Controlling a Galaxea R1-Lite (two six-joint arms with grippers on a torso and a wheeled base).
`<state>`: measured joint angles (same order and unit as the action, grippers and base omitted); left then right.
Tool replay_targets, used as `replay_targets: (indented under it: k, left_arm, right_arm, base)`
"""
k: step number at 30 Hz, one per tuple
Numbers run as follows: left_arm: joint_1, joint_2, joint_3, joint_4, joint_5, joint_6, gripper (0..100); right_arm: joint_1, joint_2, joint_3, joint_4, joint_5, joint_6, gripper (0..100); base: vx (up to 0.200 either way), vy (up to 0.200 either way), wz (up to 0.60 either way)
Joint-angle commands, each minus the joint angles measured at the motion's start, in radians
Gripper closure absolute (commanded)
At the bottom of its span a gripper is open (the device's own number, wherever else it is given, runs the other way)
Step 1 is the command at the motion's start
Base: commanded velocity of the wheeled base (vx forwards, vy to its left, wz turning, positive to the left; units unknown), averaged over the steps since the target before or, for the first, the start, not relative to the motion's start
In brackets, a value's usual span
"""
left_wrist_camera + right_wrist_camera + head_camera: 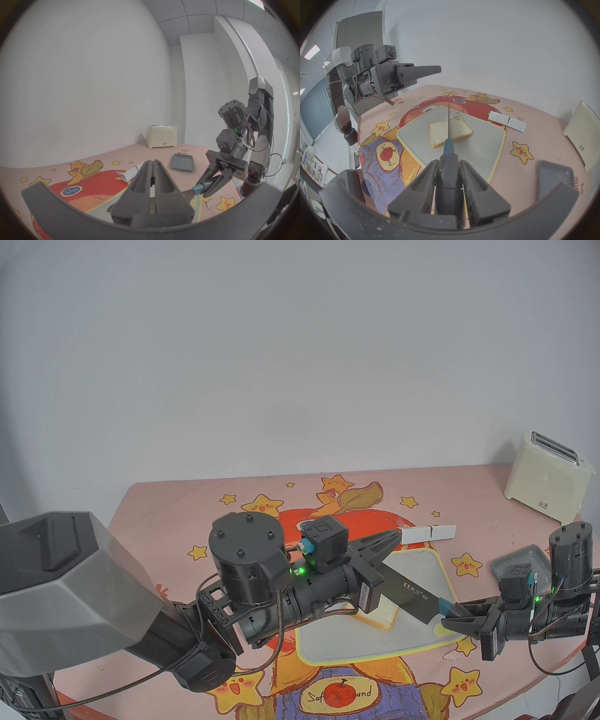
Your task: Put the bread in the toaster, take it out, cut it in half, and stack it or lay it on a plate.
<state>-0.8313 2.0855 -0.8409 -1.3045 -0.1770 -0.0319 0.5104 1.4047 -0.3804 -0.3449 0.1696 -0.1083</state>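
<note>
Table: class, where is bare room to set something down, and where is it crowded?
Free: the far table edge between the white strip and the toaster, and the far left corner. Crowded: the cutting board, with bread, knife, left hand and right hand.

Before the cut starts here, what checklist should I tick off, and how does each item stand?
1. Knife in grasp: ok, the right gripper has its fingers shut on the handle.
2. Bread on the cutting board: ok, flat and uncut.
3. Blade over the bread's middle: ok in the right wrist view; contact cannot tell.
4. Bread steadied: not ok, the left gripper, fingers shut, hangs above the board, off the bread.
5. Plate ready beside the board: ok.
</note>
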Motion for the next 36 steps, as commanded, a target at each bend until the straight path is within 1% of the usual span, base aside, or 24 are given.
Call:
replay_targets:
  k: [1, 6, 9, 12, 31, 36]
  left_arm:
    - [0.001, 0.021, -0.035, 0.013, 0.002, -0.003, 100]
    - [0.012, 0.014, -0.061, 0.117, -0.001, -0.002, 100]
    - [0.023, 0.010, -0.104, 0.182, -0.006, 0.000, 100]
    - [0.043, 0.010, -0.149, 0.209, -0.009, 0.000, 100]
    - [0.040, 0.011, -0.112, 0.189, -0.007, 0.000, 100]
    - [0.037, 0.019, -0.112, 0.189, -0.006, 0.000, 100]
  right_arm:
    - [0.000, -0.003, 0.006, 0.000, 0.001, -0.001, 100]
    - [0.020, -0.006, 0.014, 0.000, 0.001, -0.001, 100]
    - [0.022, -0.006, 0.014, 0.000, 0.001, -0.001, 100]
    - [0.022, -0.004, 0.014, -0.002, 0.001, -0.001, 100]
    - [0.026, -0.009, 0.021, -0.002, -0.002, -0.002, 100]
    - [0.030, -0.023, 0.021, -0.002, -0.005, -0.010, 100]
  base:
    - [0.000, 0.000, 0.00]
    - [0.000, 0.000, 0.00]
    - [0.000, 0.000, 0.00]
    - [0.000, 0.000, 0.00]
    - [0.000, 0.000, 0.00]
    - [0.000, 0.000, 0.00]
